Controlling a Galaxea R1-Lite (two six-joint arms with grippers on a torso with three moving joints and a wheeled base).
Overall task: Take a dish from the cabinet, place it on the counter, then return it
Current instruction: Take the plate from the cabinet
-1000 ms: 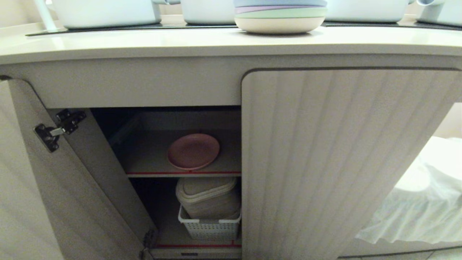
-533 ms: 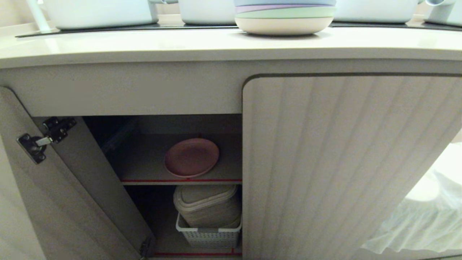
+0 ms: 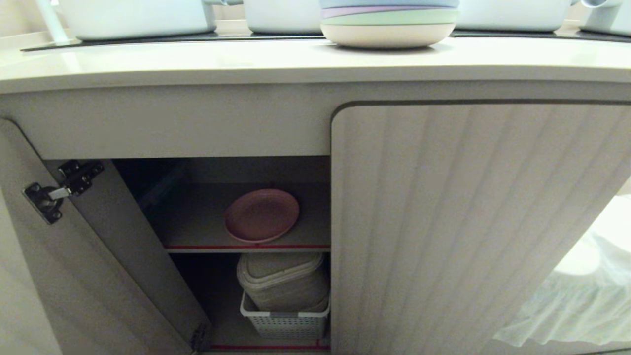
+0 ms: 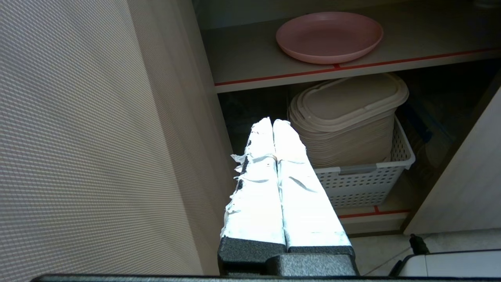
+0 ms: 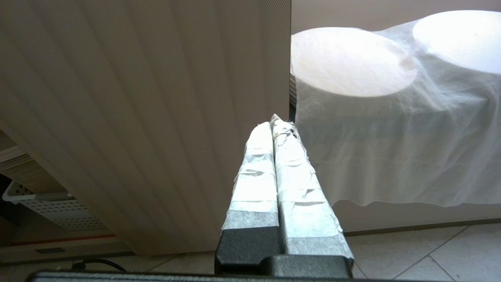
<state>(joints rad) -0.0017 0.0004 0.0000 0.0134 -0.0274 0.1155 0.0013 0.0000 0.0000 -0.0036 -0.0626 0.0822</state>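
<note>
My left claw (image 4: 273, 122) is pressed fully closed on nothing, its taped fingers (image 4: 258, 188) together, hanging low in front of the open side of the cabinet (image 3: 473, 222). Just past its tip I see a white basket (image 4: 368, 184) on the bottom shelf, packed with a pile of beige lidded boxes (image 4: 348, 117). One shelf up, the pink plate (image 4: 329, 36) lies flat near the red front edge, untouched and well apart from the claw. The open door (image 4: 78, 137) stands close beside the claw.

My right claw (image 5: 273, 122) is also clamped together and empty, facing the closed fluted door (image 5: 148, 117), with a white gauzy cloth (image 5: 391, 137) draped beside it over round shapes.

From the head camera neither arm shows. Up on the table (image 3: 246, 61), a stack of pastel plates (image 3: 388, 22) sits among pale pots (image 3: 133, 17).
</note>
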